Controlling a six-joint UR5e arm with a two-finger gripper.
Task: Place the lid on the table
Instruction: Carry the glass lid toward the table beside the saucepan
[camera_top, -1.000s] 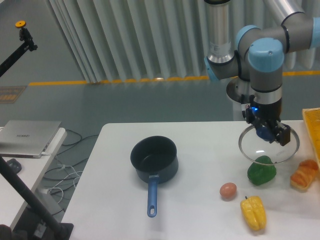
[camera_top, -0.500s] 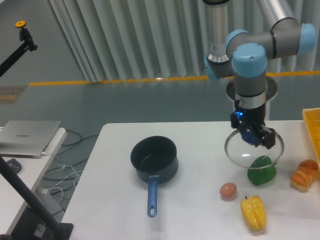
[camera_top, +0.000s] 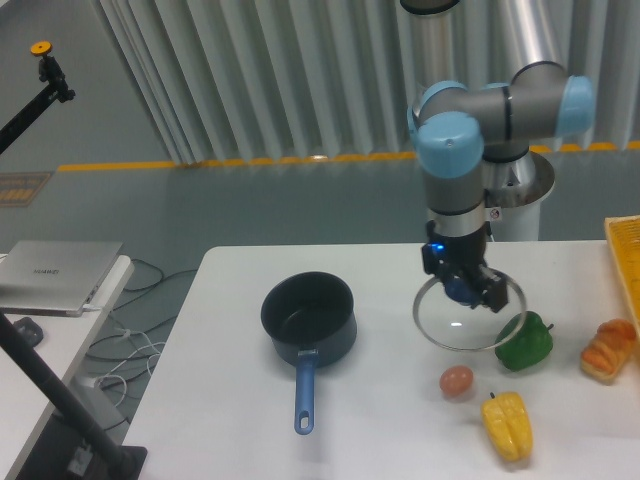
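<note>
The tool (camera_top: 463, 290) was closed on the blue knob of the lid (camera_top: 470, 318), with the jaws gripping it from either side. The lid hung level above the desk (camera_top: 380, 400), right of the saucepan (camera_top: 309, 319) and just left of the green pepper (camera_top: 524, 342); its rim did not touch the desk. An egg (camera_top: 457, 380) lay just near of it, and a yellow pepper (camera_top: 507, 424) lay nearer. The lid appeared to be rigid glass with a thin metal rim: moderately heavy, smooth and breakable. The knob was judged the only sound hold, as the glass would slip. It should be lowered flat onto the bare surface, clear of the vegetables, before release.
</note>
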